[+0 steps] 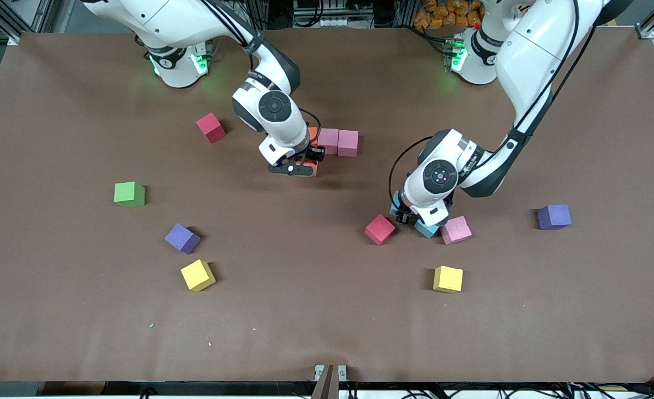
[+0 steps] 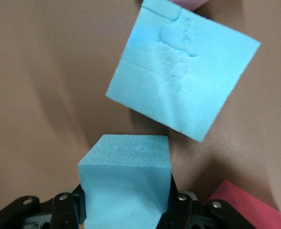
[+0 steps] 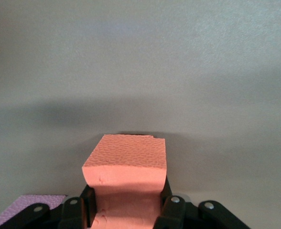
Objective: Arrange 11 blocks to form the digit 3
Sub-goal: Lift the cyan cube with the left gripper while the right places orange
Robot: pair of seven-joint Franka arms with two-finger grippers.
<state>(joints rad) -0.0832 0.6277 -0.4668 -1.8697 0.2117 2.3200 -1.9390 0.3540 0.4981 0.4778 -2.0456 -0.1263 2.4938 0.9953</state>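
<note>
Foam block held at opposite flat faces
Left gripper is closing on a light, apparently soft blue block; right gripper is clamped on an orange block

Front view, clock positions taken from table centre. Brown table, matte cover. Green cube at 9 o'clock, flat, standing alone. Metal bracket at 6 o'clock on the table edge. Pale specks at 7 o'clock (too small to identify). Orange heap at 1 o'clock, off the table.
</note>
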